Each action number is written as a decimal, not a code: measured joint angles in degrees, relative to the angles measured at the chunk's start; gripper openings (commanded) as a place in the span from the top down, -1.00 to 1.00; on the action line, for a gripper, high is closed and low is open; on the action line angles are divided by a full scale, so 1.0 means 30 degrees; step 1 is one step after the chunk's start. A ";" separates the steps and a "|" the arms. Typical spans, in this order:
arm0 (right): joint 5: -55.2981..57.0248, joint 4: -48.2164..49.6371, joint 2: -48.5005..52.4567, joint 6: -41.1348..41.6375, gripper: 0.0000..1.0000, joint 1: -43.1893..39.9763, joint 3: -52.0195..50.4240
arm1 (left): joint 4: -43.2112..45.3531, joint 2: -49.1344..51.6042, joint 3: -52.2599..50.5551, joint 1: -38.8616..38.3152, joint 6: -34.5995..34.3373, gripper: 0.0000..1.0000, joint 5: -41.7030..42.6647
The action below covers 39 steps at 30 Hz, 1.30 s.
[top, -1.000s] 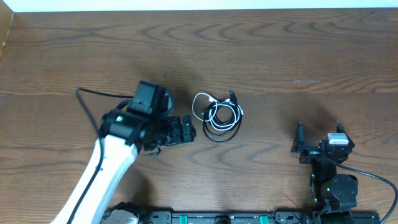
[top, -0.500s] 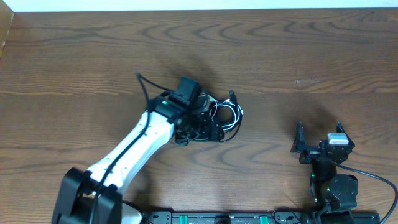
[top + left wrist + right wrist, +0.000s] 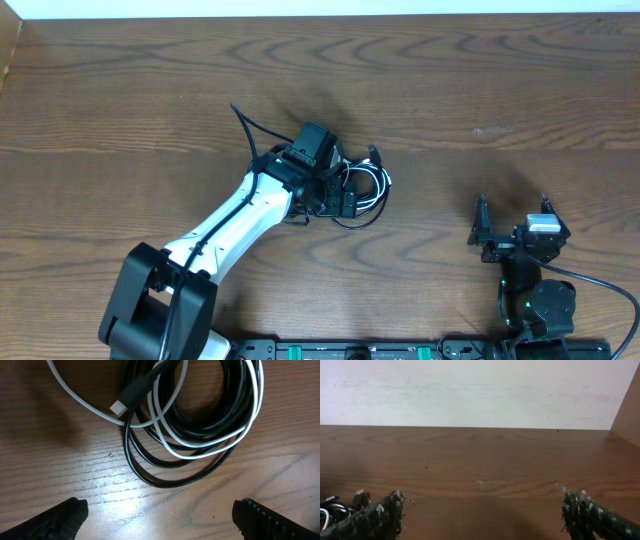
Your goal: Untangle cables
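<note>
Cables [image 3: 197, 455]: one tangled coil, none freed yet; your left gripper [image 3: 160, 510] hovers wide, empty, above it; right gripper [image 3: 482, 502] wide too.

— Do we make out any lettering on the cables [image 3: 142, 389] or on the wooden table [image 3: 500, 80]?
— No. We find no text, label, brand or number that can be read in our three views.

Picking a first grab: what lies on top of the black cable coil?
The white cable loops across the black coil, and a black plug with a pale tip rests on top. How the strands interlace underneath is hidden.
</note>
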 measured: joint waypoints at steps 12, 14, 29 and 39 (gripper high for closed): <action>0.0000 0.0000 0.0000 0.0000 -0.99 0.0000 0.0007 | -0.0699 -0.0022 0.0000 0.0007 0.1515 -0.96 0.4889; -0.0007 0.0000 0.0000 0.0000 -0.99 0.0000 0.0007 | -0.1035 -0.0087 0.0000 0.0015 0.1719 -0.96 0.5340; -0.0007 0.0000 0.0000 0.0000 -0.99 0.0000 0.0007 | -0.4087 -0.5821 0.2215 0.0015 0.0852 -0.96 -0.3599; 0.0000 0.0000 0.0000 0.0000 -0.98 0.0000 0.0007 | -0.4364 -0.4707 0.2047 0.0787 -0.0699 -0.96 -0.5224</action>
